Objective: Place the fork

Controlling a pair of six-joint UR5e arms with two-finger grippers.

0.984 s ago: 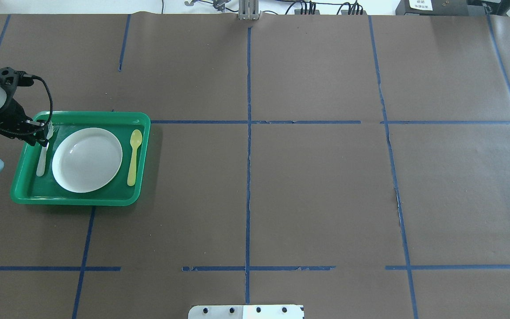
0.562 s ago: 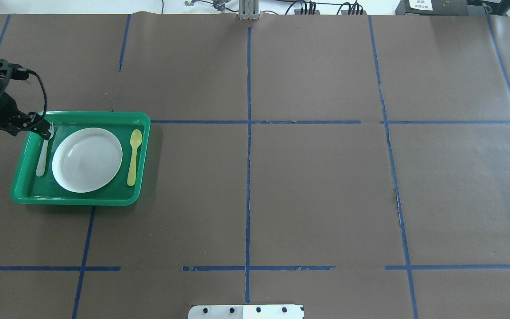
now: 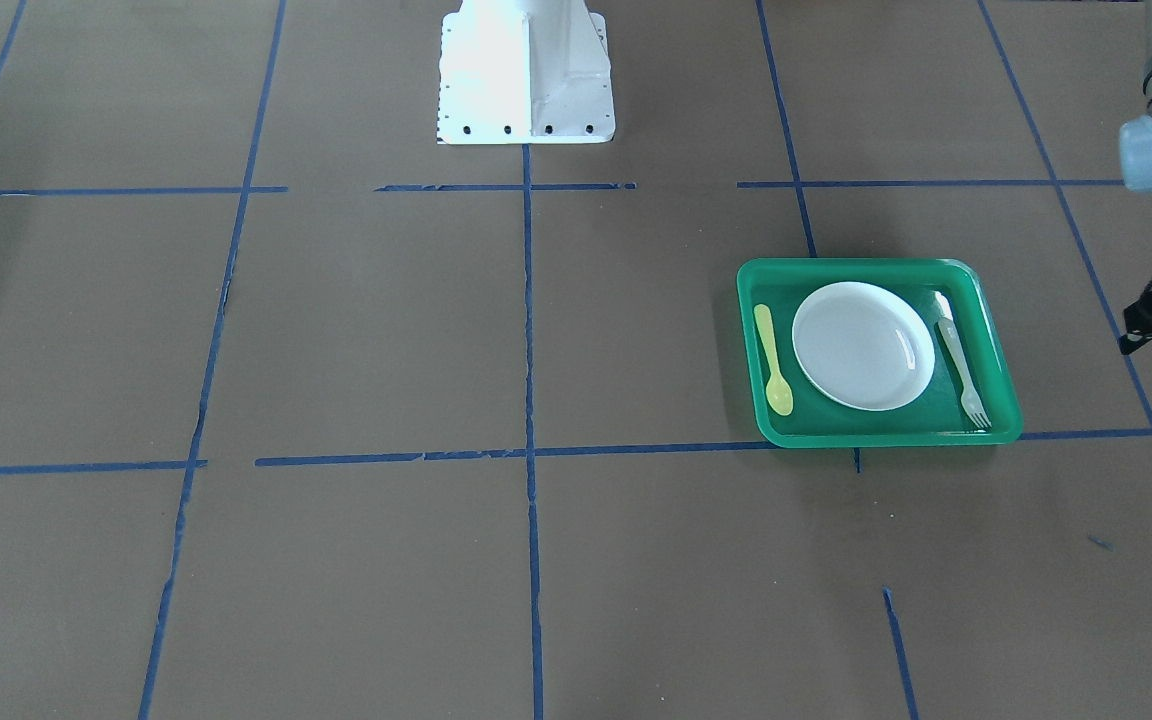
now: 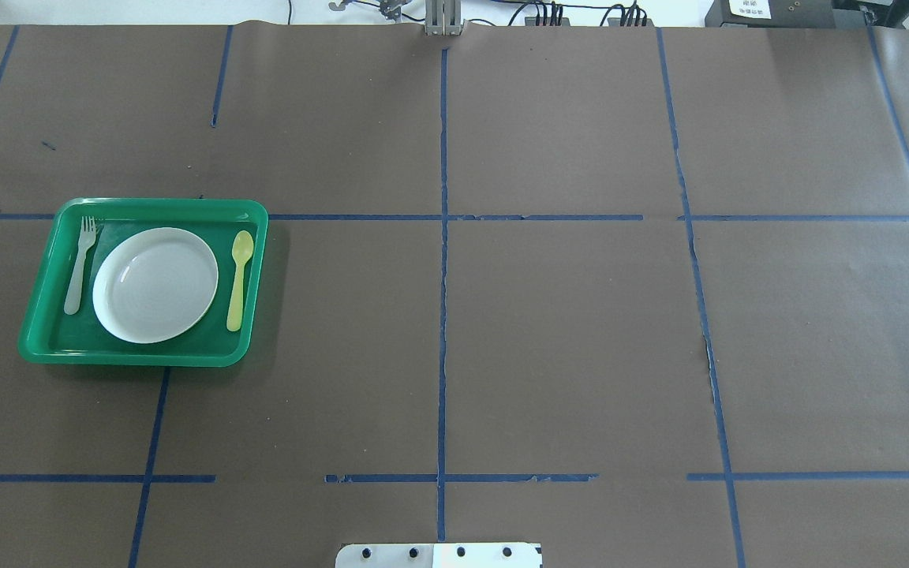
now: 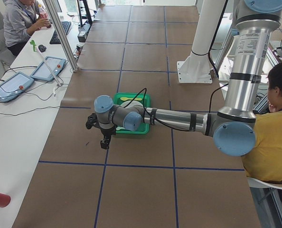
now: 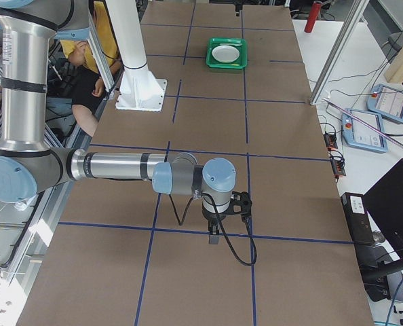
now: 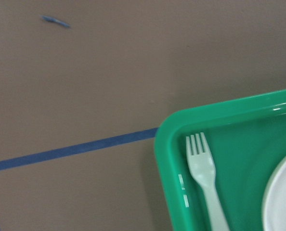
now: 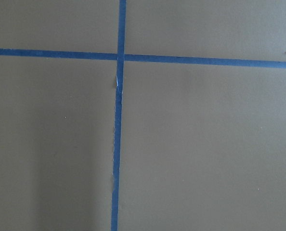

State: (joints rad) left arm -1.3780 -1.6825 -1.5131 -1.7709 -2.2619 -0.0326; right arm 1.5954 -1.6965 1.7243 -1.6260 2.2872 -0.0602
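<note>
The fork [image 4: 80, 266] is slim, pale whitish plastic, slightly see-through, with short tines. It lies flat and loose on the floor of the green tray [image 4: 147, 203], along the tray's left side. It is just beside the white plate [image 4: 155, 284], tines toward the far rim and handle toward the robot.

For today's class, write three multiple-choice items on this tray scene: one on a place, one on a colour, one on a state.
1. Where is the fork? A in the green tray, beside the plate; B on the plate; C outside the tray.
2. The spoon's colour? A white; B red; C yellow.
3. The fork's state? A clamped in a pincer; B lying free; C snapped in two.
Answers: A, it lies flat on the tray floor; C, it is yellow-green; B, nothing touches it.
</note>
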